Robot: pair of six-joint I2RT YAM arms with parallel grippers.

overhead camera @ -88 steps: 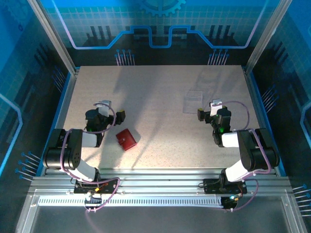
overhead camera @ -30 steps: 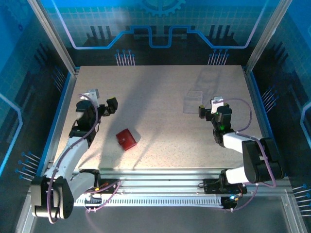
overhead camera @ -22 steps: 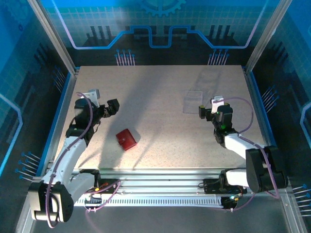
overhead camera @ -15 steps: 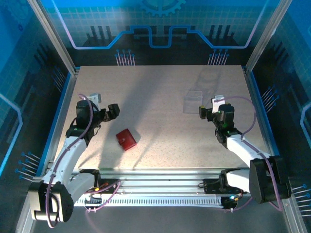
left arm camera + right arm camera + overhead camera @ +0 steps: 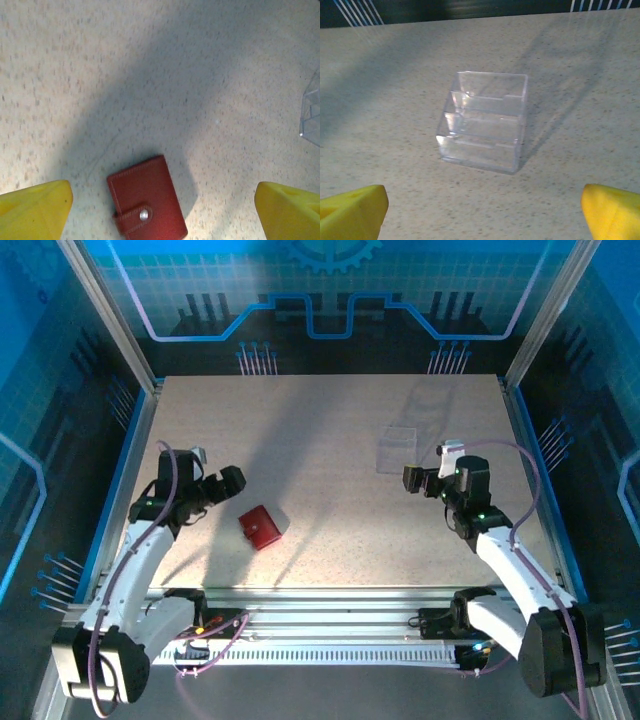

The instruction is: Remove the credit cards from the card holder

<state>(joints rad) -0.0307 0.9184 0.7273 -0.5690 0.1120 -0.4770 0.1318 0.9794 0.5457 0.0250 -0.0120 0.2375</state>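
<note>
From above, the left gripper [image 5: 232,480], jaws wide apart and empty, hangs with the closed red card holder [image 5: 261,528] near its right; the right gripper [image 5: 412,480], equally spread, faces a clear tiered stand [image 5: 397,449] just ahead. Left wrist: holder between the yellow fingertips [image 5: 35,207], snap tab fastened, contents hidden, bottom corner cut off. Right wrist: stand ahead, centred, glare blurring its tiers

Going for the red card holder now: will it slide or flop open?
The card holder lies flat and low on the smooth table, so it will probably slide if nudged. Its snap tab looks fastened, so it should stay shut and fairly stiff when lifted.
</note>
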